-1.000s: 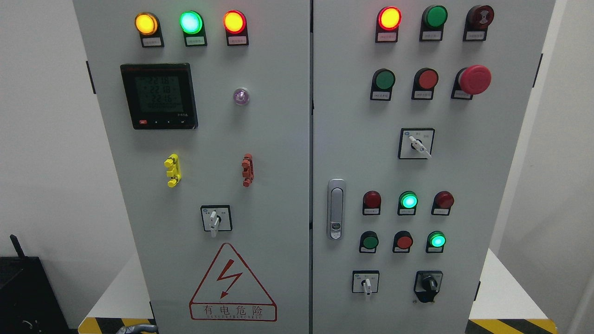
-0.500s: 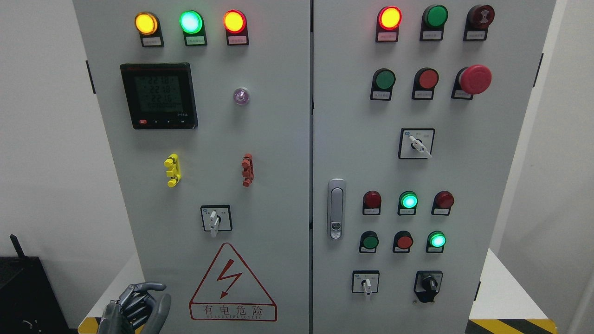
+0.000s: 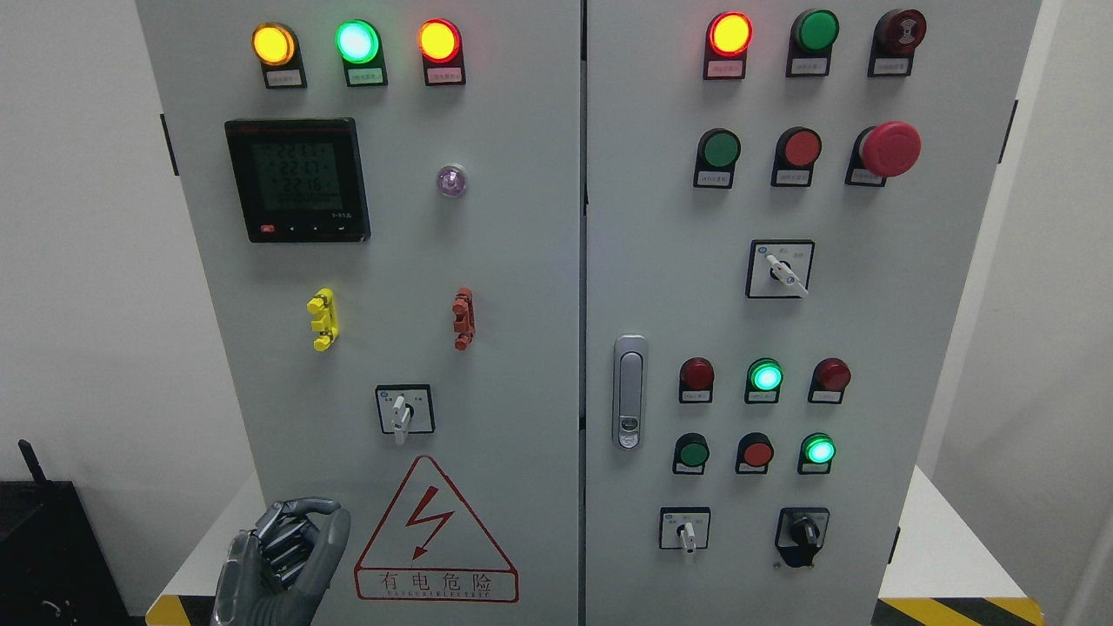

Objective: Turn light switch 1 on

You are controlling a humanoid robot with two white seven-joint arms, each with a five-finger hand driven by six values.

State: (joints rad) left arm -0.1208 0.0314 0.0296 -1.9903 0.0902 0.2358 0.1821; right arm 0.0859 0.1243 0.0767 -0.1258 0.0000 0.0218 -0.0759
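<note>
A grey two-door control cabinet point(image 3: 522, 261) fills the head view. On its left door, a small white-handled rotary switch point(image 3: 403, 410) sits above the red lightning warning triangle point(image 3: 435, 535), handle pointing down. Similar rotary switches sit on the right door in the middle point(image 3: 780, 269) and at the bottom point(image 3: 685, 529). I cannot read which one is labelled 1. My left hand point(image 3: 291, 552) is raised at the lower left, in front of the left door, below and left of the left-door switch. Its fingers are curled and hold nothing. The right arm is out of view.
Lit yellow, green and red lamps point(image 3: 357, 41) line the top left, with a black meter display point(image 3: 298, 180) below. The right door carries push buttons, a red mushroom stop button point(image 3: 890, 149), a black knob point(image 3: 803, 532) and the door handle point(image 3: 629, 391). A black box point(image 3: 52, 556) stands at the lower left.
My left hand has risen from the bottom edge into view and moved up and right toward the left door. The cabinet's lamps and switches are unchanged.
</note>
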